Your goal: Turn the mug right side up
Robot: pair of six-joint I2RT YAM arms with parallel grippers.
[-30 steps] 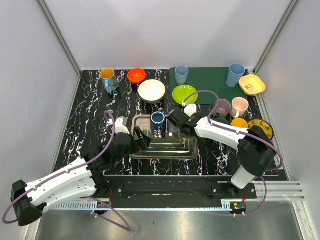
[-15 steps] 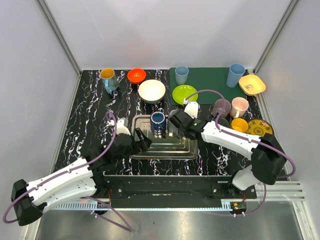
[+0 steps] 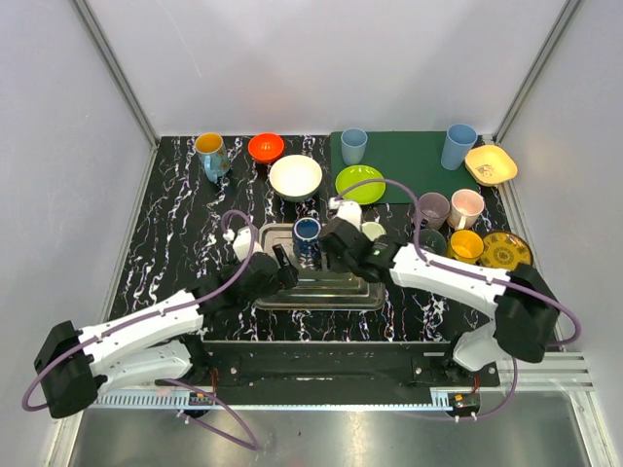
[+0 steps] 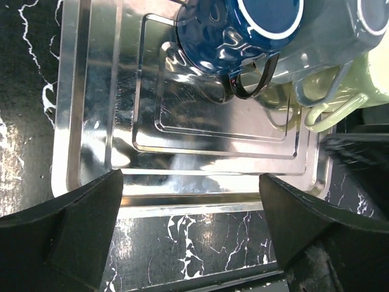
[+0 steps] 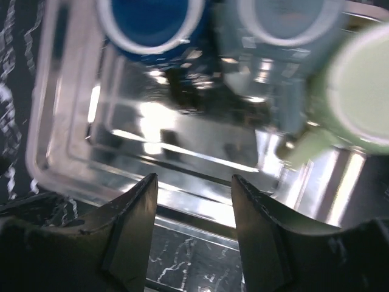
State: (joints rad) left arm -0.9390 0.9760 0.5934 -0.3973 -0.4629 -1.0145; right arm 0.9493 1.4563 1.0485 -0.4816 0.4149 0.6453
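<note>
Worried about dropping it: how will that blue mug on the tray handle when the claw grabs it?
Likely slippery: the mug looks glossy and dimpled. Probably rigid and breakable, like ceramic. On the shiny tray it may slide if pushed.

A black marbled counter (image 3: 165, 243) carries a silver tray (image 3: 331, 294) at its centre. Behind it lie a white bowl (image 3: 295, 177), an orange bowl (image 3: 265, 147) and a green mat (image 3: 409, 156).
</note>
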